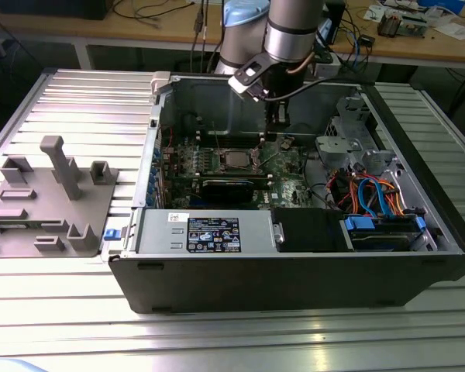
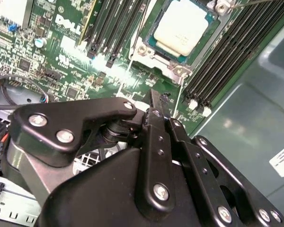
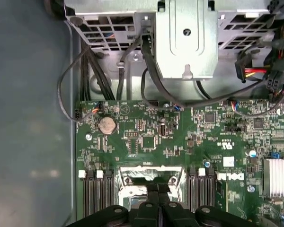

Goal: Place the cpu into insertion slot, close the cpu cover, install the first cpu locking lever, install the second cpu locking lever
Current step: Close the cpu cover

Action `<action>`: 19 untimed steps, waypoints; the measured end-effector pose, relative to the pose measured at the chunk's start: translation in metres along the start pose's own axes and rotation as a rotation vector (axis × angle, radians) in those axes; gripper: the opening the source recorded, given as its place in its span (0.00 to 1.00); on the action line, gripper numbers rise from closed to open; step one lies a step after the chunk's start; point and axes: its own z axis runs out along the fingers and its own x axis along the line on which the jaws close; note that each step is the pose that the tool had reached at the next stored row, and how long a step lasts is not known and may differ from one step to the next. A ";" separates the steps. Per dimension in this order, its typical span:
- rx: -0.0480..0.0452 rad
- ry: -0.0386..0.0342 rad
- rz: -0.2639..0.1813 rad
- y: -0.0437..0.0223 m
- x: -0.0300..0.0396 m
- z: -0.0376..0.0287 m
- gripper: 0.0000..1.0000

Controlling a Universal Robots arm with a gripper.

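The cpu (image 2: 184,29), a small square chip with a pale silvery top, lies flat in the insertion slot (image 2: 141,49) on the green board. Silvery metal frames it on all sides. I cannot tell whether the cpu cover is down over it. A thin metal rod (image 2: 248,3) passes one corner of the socket. My gripper (image 2: 154,97) hovers above the board beside the socket, fingers shut with nothing between them. In the exterior view the gripper (image 1: 275,138) hangs just to the right of the insertion slot (image 1: 234,160). In the first wrist view the gripper (image 3: 158,188) overlaps the socket frame (image 3: 151,171).
Black memory slots (image 2: 116,28) flank the socket on both sides. A grey power supply box (image 1: 209,231) fills the case front. A drive cage with blue and orange cables (image 1: 372,194) sits at the exterior view's right. A grey fixture (image 1: 54,194) stands on the table outside the case.
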 end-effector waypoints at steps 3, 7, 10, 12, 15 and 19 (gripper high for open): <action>0.0000 0.0000 0.000 0.0051 0.0001 0.0000 0.11; 0.0005 -0.0001 0.000 0.0117 0.0002 0.0001 0.11; 0.0016 0.0000 0.000 0.0185 0.0003 0.0002 0.11; 0.0038 -0.0001 0.000 0.0247 0.0004 0.0003 0.11; 0.0088 0.0000 -0.002 0.0336 0.0006 0.0008 0.11; 0.0138 -0.0002 -0.012 0.0387 0.0013 0.0030 0.11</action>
